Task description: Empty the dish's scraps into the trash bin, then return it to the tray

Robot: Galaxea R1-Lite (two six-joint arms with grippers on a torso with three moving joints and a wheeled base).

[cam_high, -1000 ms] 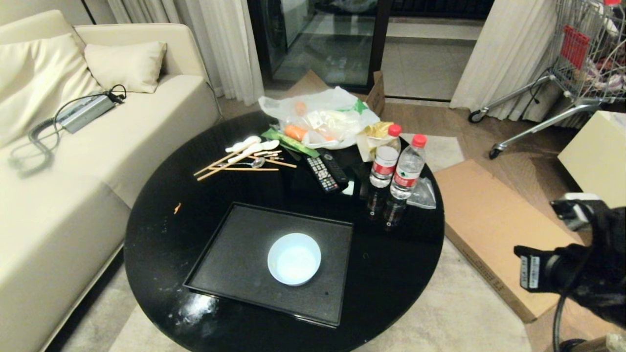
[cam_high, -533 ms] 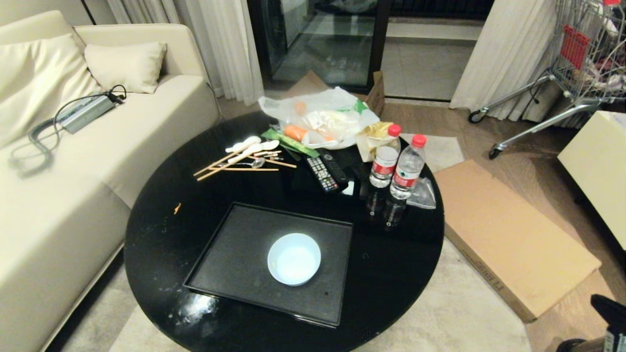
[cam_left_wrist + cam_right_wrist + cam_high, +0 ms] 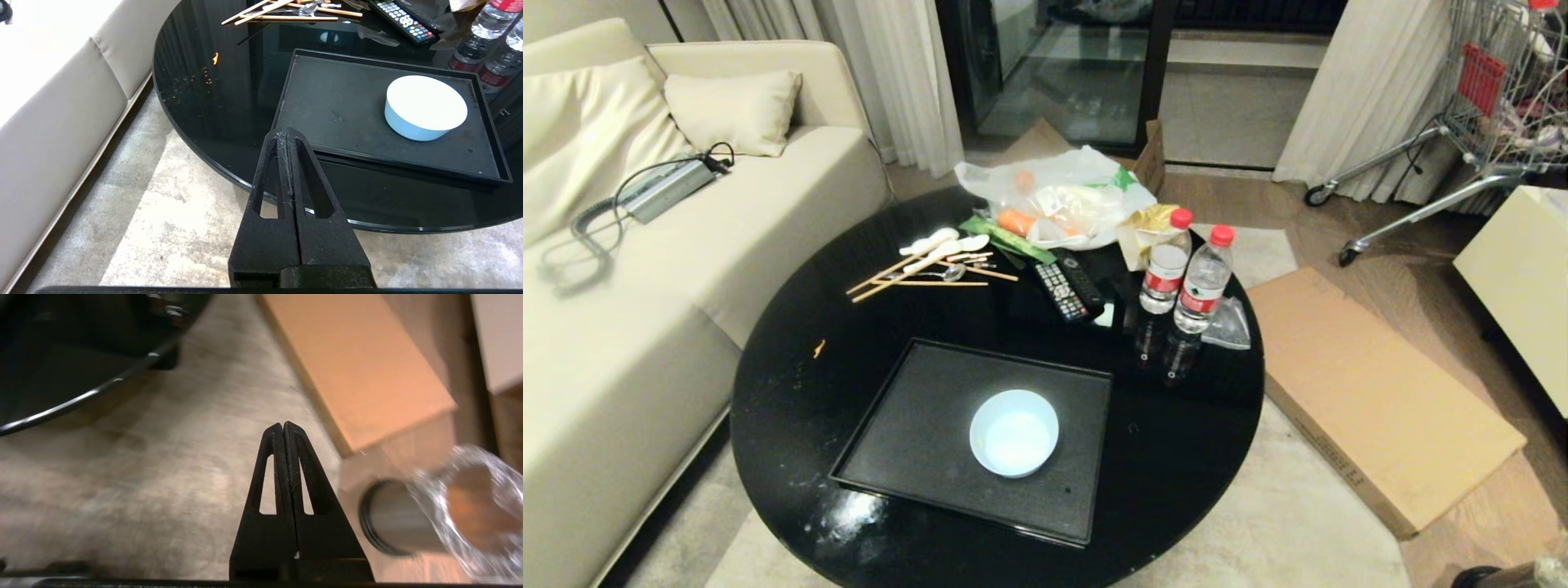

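Head view: dish [image 3: 1014,432] sits empty on the tray [image 3: 915,425], lower centre of the coffee table [image 3: 792,384]. Left gripper [image 3: 288,134] and right gripper [image 3: 283,426]: fingers pressed together, holding nothing.

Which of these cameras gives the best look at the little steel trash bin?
The right wrist view: the trash bin shows there with its steel side, black base ring and clear liner, though blurred. The head view catches only a sliver at its bottom right corner; the left wrist view shows none of it.
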